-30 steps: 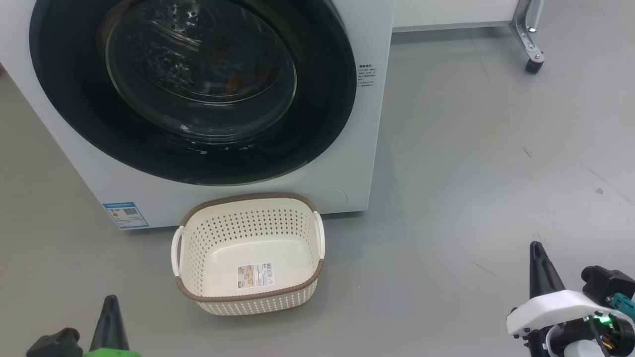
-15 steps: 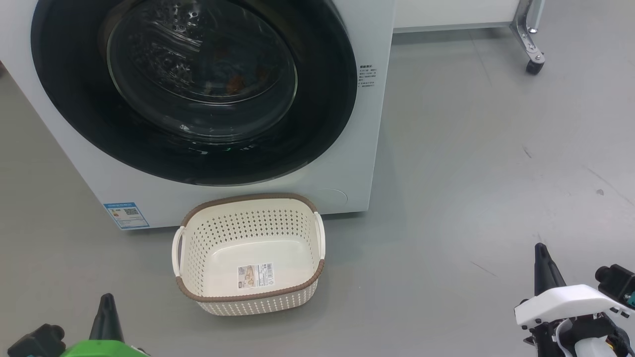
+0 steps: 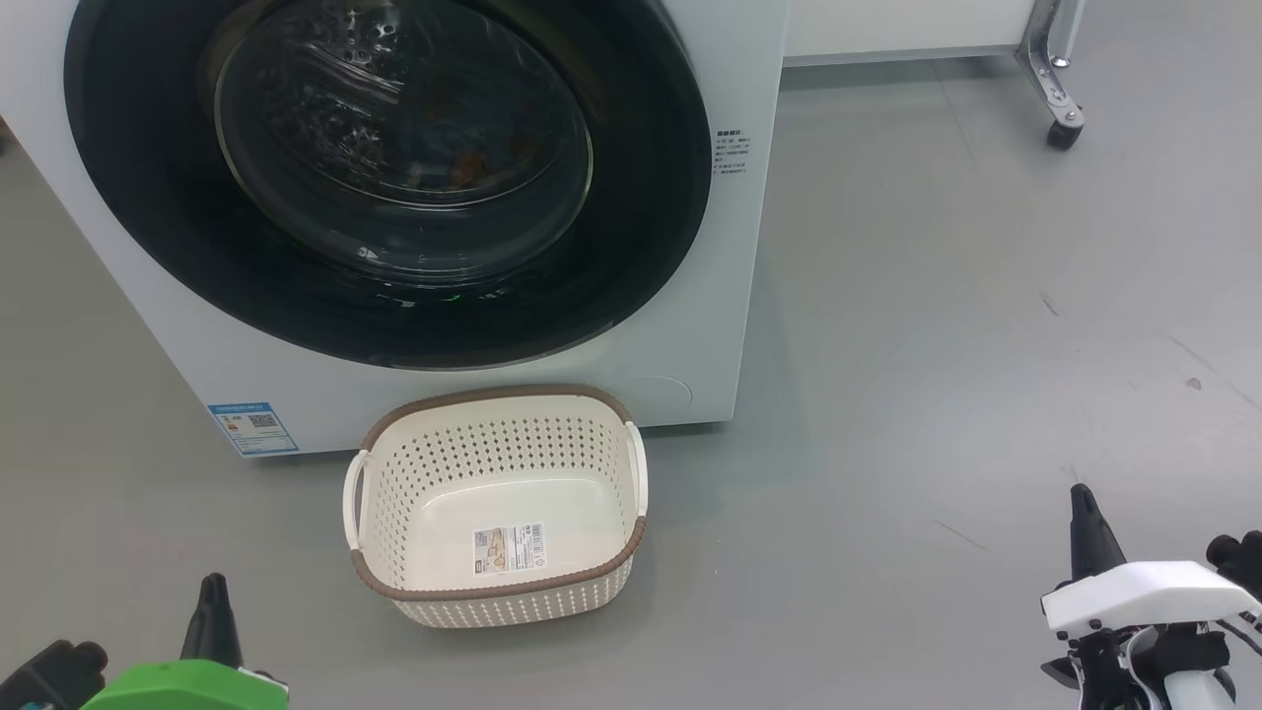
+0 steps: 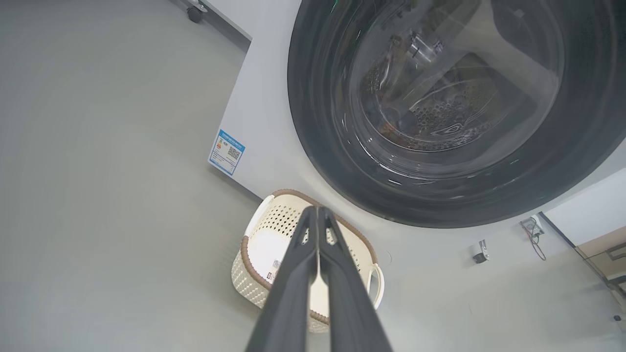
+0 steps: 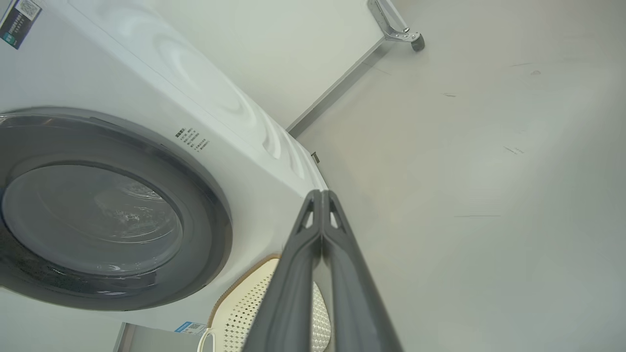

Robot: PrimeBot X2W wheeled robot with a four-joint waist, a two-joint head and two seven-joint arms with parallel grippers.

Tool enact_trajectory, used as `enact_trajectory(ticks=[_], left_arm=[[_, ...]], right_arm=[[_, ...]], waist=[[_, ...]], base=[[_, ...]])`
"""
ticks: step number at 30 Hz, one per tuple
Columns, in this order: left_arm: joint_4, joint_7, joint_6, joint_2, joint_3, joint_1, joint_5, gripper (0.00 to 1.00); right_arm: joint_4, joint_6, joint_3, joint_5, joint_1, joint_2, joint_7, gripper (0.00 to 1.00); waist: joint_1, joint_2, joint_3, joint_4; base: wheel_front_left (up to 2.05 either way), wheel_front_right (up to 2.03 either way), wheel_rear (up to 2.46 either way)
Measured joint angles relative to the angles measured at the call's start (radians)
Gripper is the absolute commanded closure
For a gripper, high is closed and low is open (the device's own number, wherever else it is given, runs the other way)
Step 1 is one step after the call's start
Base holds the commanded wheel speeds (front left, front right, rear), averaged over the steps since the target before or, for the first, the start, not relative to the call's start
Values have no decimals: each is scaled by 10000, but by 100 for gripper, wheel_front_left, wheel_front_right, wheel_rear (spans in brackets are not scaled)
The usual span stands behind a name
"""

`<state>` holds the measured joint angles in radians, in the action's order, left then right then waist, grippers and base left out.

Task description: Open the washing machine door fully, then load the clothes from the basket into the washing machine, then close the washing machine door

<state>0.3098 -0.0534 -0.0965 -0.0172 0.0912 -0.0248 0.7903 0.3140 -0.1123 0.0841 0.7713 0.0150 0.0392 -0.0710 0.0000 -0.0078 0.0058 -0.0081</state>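
Observation:
The washing machine [image 3: 705, 335] stands white and front-on, and its round black washing machine door [image 3: 641, 227] sits closed against it. Through the porthole, orange-brown specks of the clothes [image 3: 471, 168] show dimly inside the drum. The cream basket [image 3: 493, 392] sits on the floor right below the door, with just a barcode sticker inside. My left gripper [image 3: 211, 590] is shut at the lower left, well short of the basket [image 4: 247, 278]. My right gripper [image 3: 1082, 498] is shut at the lower right, far from the machine. Both fingertip pairs, left [image 4: 317, 210] and right [image 5: 322, 193], press together on nothing.
A blue label [image 3: 251, 426] marks the machine's lower left corner. A metal leg on a caster [image 3: 1063, 123] stands at the back right beside a white panel. Grey floor [image 3: 937, 345] spreads open to the right of the machine.
My right gripper has drifted slightly right in the head view. More of the left arm's green cover shows. The door and basket have not moved.

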Motion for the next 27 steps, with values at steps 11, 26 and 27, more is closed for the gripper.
enact_trajectory(ticks=[11,26,27], left_arm=[[-2,332,-10,-4,12,149,1440,100],[-33,773,-100,-19,19,342,3432,100],[-36,803,-100,-19,19,366,3593,100]], right_arm=[[-13,-2,117,1521,153,-2,389,100],[-73,-12,282,3576,198,-6,855,100],[-75,-12,291,3708,208,-6,901,100]], waist=[[0,0,-7,15],[0,0,-17,36],[0,0,-18,37]], base=[[0,0,0],[0,0,0],[0,0,0]])
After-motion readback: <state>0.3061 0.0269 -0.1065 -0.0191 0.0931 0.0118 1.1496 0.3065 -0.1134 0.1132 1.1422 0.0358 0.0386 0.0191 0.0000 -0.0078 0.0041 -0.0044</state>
